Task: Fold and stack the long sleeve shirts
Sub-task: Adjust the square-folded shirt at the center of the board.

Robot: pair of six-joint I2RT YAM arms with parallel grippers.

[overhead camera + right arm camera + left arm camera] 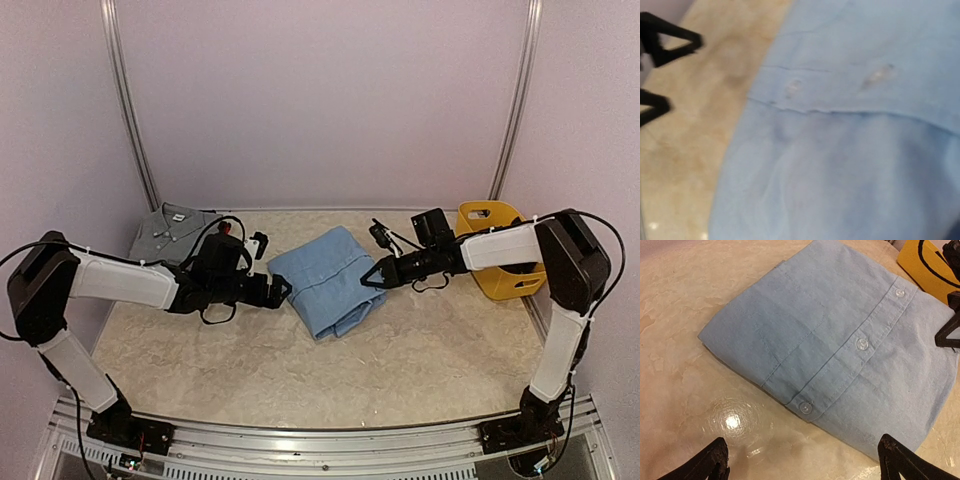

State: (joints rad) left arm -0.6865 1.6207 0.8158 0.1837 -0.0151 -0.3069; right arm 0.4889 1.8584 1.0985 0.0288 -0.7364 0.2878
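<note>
A light blue shirt lies folded in the middle of the table, button placket up. My left gripper stands wide open just off its left edge, the fingertips low over bare table. My right gripper is shut at the shirt's right edge, pinching the cloth. In the right wrist view blue fabric fills most of the frame and hides my own fingers. A grey shirt with a white neck label lies folded at the back left. The plaid shirt is out of view.
A yellow plastic basket stands at the right by the wall, behind the right arm. Walls close in the table at the back and on both sides. The left gripper's fingers show in the right wrist view.
</note>
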